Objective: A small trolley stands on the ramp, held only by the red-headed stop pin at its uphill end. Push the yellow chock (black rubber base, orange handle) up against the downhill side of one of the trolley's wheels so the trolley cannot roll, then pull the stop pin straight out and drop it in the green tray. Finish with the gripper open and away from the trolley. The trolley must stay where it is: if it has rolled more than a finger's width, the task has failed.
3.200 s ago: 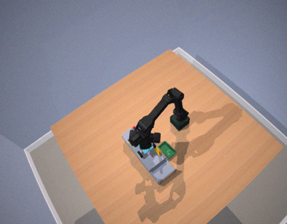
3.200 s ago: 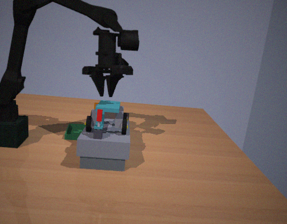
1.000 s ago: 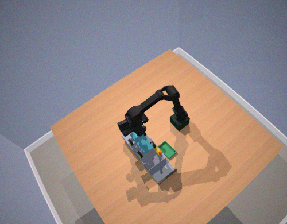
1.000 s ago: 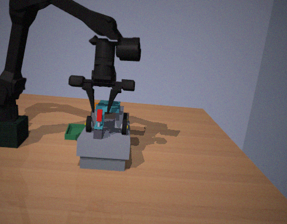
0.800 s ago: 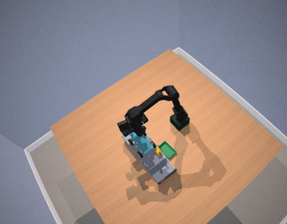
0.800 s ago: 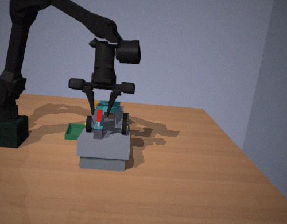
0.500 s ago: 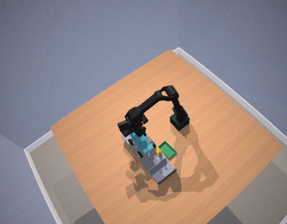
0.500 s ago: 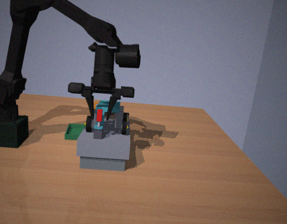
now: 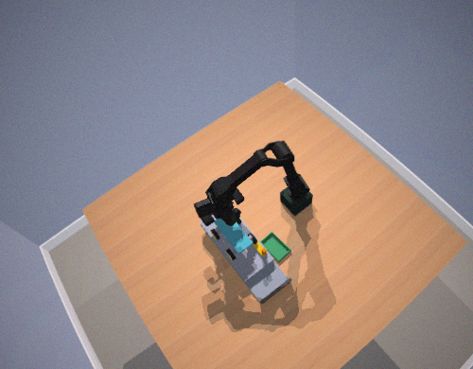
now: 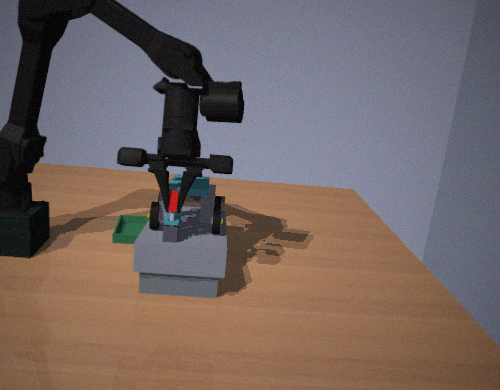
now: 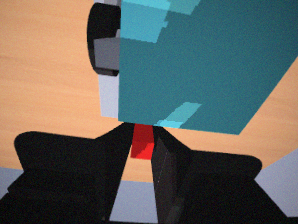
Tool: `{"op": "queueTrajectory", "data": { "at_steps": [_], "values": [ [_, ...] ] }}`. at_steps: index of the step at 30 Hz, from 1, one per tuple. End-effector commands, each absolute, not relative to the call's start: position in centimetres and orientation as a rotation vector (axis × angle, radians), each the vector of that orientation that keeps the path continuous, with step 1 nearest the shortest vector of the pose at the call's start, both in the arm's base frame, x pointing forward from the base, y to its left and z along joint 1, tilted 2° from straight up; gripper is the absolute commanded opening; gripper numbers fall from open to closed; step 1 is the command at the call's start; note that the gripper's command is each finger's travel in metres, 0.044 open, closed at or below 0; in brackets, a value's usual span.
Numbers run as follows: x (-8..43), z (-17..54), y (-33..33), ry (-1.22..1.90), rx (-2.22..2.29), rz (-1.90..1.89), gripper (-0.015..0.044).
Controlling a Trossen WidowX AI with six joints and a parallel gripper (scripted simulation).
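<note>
The teal trolley (image 9: 228, 232) (image 10: 199, 186) (image 11: 175, 75) stands on the grey ramp (image 9: 274, 286) (image 10: 180, 256). The stop pin's red head (image 10: 174, 200) (image 11: 143, 145) stands upright at the uphill end, its pale shaft showing just above the bracket. My gripper (image 10: 173, 206) (image 11: 142, 123) is shut on the red head, one finger against each side. In the top view the arm hides pin and fingertips. The yellow chock (image 9: 260, 247) with its orange handle sits on the ramp close to the downhill side of a trolley wheel (image 9: 254, 238); whether they touch is too small to tell.
The green tray (image 9: 275, 246) (image 10: 122, 238) lies on the wooden table (image 9: 180, 170) (image 10: 340, 300) beside the ramp, on the arm base's side. The arm base (image 9: 296, 201) (image 10: 20, 232) stands beyond the tray. The trolley's body is right next to the fingers.
</note>
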State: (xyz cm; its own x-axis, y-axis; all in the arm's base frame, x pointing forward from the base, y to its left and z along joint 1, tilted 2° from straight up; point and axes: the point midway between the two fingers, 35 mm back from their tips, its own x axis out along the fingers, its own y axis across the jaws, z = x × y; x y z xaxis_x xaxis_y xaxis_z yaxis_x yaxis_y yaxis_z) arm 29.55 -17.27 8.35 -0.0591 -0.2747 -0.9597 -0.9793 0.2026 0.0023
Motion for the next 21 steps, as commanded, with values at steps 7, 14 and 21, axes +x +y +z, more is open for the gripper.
{"op": "queueTrajectory", "data": {
  "at_steps": [7,14,21],
  "values": [
    [29.6,8.5,-17.3,1.524,-1.242,0.931,0.0000],
    [29.6,9.0,-17.2,1.526,-1.244,0.938,0.0000],
    [29.6,9.6,-17.0,1.526,-1.244,0.939,0.0000]
  ]
}}
